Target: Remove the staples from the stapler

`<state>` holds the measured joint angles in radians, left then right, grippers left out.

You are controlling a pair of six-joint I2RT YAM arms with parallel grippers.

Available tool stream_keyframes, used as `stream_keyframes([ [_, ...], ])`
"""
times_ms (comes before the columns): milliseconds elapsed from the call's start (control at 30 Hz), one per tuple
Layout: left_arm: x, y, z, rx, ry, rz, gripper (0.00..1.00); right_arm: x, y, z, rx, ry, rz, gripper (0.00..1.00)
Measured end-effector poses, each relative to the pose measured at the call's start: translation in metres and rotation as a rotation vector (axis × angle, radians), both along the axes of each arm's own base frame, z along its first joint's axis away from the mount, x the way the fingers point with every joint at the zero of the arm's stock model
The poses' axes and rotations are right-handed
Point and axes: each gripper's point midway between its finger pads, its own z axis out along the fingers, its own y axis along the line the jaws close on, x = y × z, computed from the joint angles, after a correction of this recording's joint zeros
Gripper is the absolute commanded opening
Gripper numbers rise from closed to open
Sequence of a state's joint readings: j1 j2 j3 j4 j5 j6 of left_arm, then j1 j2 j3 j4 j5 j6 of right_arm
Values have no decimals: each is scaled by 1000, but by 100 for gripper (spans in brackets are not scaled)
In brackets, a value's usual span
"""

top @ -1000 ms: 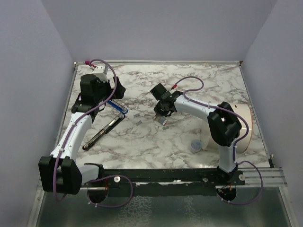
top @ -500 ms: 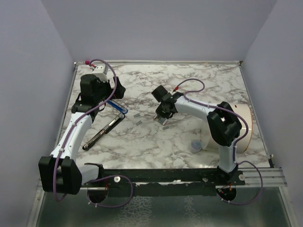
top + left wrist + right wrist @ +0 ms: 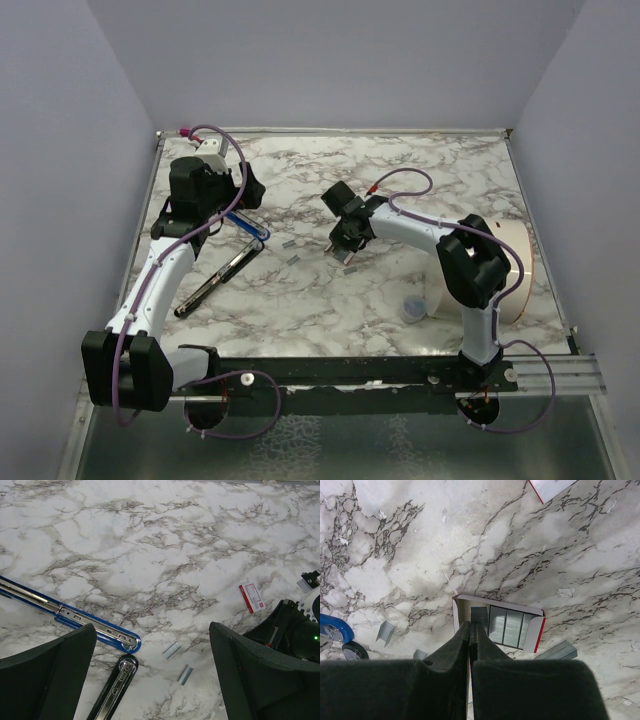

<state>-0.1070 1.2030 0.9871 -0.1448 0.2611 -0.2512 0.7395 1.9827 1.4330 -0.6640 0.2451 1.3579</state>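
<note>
Right fingers [image 3: 451,649] closed, tips at the open staple box [image 3: 536,630]; left fingers [image 3: 50,672] spread wide above loose staples [image 3: 171,650].

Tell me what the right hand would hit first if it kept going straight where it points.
Probably the small open box of staples: the right hand's shut tips aim at its left end. How far off is unclear.

The left arm [image 3: 160,275] and right arm [image 3: 405,228] are white tubes with black joint housings. A purple cable [image 3: 212,127] loops along each, red-tipped. The fingers [image 3: 45,680] are matte black.
</note>
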Motion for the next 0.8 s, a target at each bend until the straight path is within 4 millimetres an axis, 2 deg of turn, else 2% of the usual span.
stream_keyframes([
  [800,0,0,0,0,0,0,98,-2,4,-8,13,26,-7,1],
])
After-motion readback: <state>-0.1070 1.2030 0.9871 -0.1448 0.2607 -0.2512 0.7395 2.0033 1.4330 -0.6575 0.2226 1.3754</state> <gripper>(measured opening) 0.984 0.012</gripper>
